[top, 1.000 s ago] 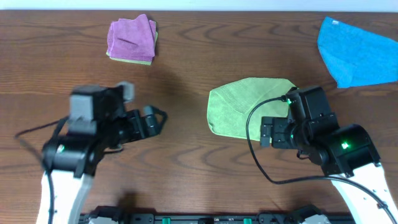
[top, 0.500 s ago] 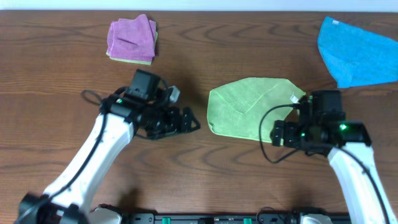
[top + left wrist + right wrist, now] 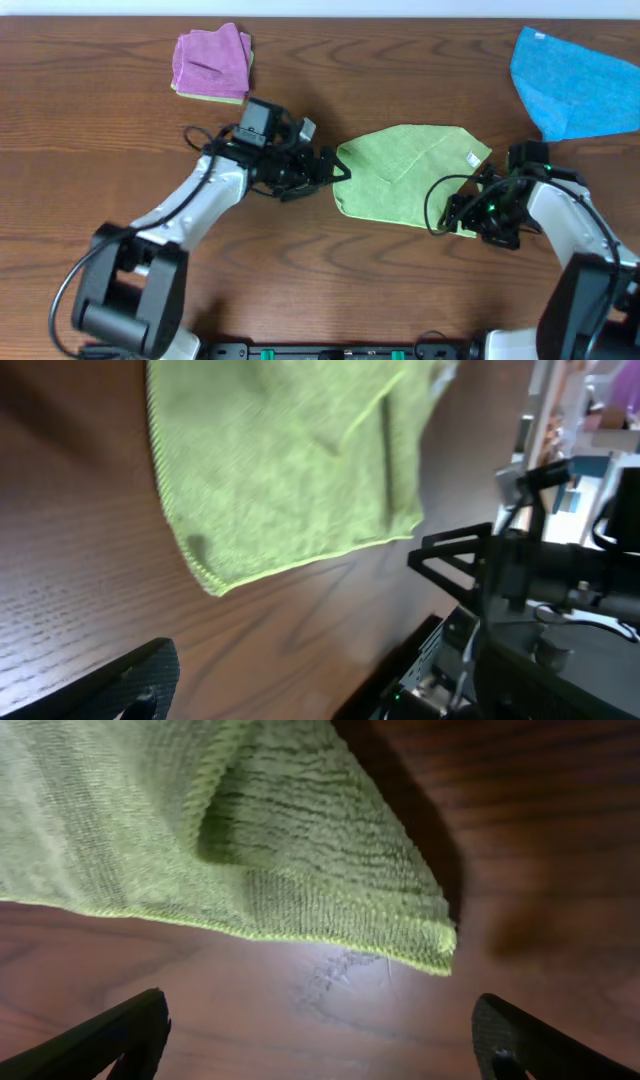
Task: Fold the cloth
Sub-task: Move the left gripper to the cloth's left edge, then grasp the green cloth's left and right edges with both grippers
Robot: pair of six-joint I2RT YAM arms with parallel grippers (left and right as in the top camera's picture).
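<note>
1 second on, left gripper (image 3: 341,172) (jaws spread) nears green cloth (image 3: 400,188).

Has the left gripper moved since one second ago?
Yes. In the overhead view the left gripper moved to the right, away from the folded purple cloth, and is now at the left edge of the green cloth.

Robotics lab, wood-grain table (image 3: 60,130), cabled left arm (image 3: 190,200) and right arm (image 3: 575,215), blurred equipment (image 3: 600,480) past its edge
</note>
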